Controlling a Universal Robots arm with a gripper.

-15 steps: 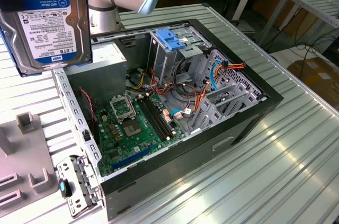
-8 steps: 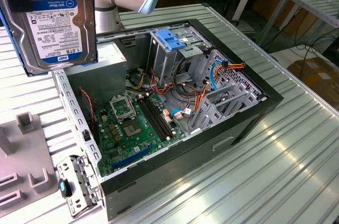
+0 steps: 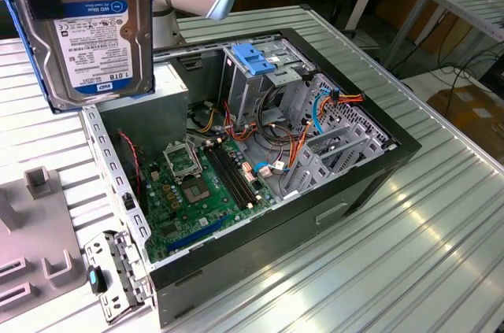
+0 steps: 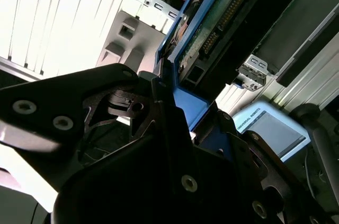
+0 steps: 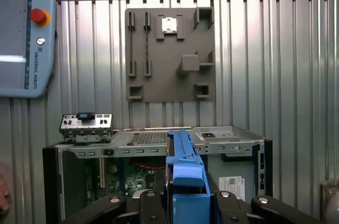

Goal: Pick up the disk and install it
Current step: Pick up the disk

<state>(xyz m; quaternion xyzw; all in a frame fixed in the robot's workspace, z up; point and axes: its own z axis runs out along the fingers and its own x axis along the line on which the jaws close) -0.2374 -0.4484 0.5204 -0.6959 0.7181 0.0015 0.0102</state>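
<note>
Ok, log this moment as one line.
gripper: shut on disk | disk: held aloft, outside computer case | install: not done

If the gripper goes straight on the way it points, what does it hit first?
Probably the rim of the computer case: the disk, clamped in the jaws of the gripper, leads, and its far end lines up with that metal rim in the first wrist view. Depth there is unclear.

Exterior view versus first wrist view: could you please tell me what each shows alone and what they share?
Exterior view: the disk's labelled face, the CPU socket and the memory slots. First wrist view: the teach pendant with its red button, and the disk edge-on in the gripper. Both: the disk, the open computer case, the grey fixture plate.
</note>
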